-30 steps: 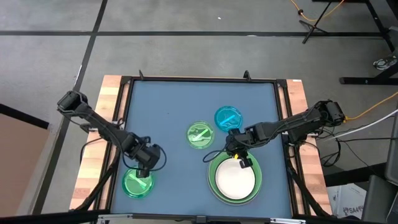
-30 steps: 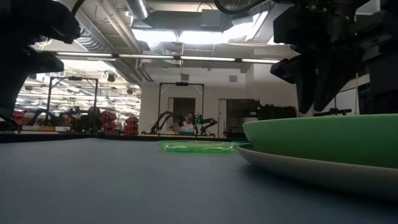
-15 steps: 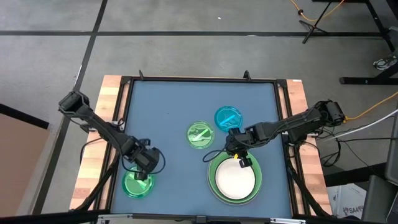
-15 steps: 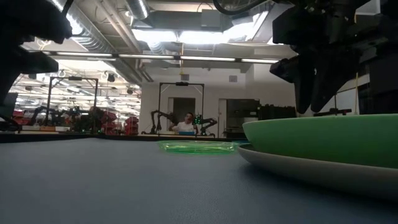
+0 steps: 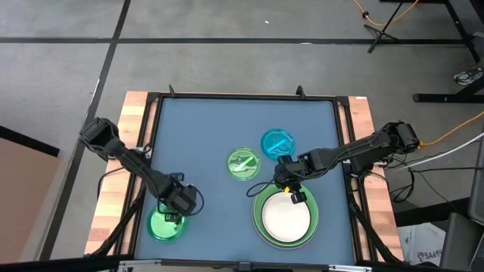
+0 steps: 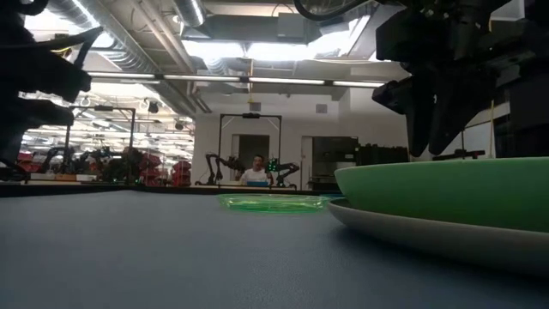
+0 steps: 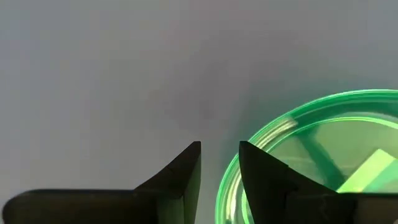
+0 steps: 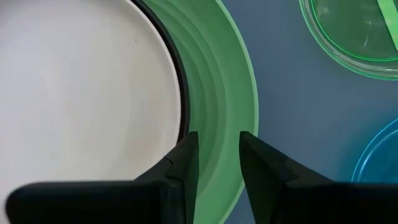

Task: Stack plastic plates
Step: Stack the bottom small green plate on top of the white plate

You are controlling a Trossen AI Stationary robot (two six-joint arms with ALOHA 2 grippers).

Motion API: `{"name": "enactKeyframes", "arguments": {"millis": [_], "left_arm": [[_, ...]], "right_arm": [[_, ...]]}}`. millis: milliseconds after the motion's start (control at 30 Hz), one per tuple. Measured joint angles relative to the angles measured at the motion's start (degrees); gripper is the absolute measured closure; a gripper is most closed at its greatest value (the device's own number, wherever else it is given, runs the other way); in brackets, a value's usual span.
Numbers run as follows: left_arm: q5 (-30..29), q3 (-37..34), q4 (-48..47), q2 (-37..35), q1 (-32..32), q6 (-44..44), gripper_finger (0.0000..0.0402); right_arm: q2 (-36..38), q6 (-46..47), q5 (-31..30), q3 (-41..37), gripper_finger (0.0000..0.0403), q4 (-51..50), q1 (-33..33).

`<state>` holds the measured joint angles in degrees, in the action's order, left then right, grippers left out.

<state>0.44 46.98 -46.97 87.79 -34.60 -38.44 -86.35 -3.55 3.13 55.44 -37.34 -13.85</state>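
One small green plate (image 7: 323,155) straddled by left end effector (image 7: 219,163).

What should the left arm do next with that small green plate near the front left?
Probably lower the left tool a little and close on the rim. Its fingers straddle the edge of the small green plate, slightly parted with the rim showing between them, and the plate appears to lie flat on the table. The stack, white plate on top, waits under the right tool.
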Motion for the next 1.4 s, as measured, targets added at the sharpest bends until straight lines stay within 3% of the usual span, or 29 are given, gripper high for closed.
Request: {"name": "enactKeyframes", "arguments": {"millis": [567, 1000, 1400], "left_arm": [[0.4, 0.0, -0.3, 0.0, -0.8, -2.1, 0.03], [0.6, 0.0, 2.4, 3.7, -4.4, -2.1, 0.0333], [-0.3, 0.1, 3.4, 4.9, -5.2, -2.1, 0.0338]], "right_arm": [[0.0, 0.1, 0.0, 0.0, 0.0297, 0.2, 0.0], [0.0, 0.1, 0.1, 0.0, 0.0297, 0.2, 0.0], [0.0, 0.1, -0.1, 0.0, 0.0297, 0.4, 0.0]]}}
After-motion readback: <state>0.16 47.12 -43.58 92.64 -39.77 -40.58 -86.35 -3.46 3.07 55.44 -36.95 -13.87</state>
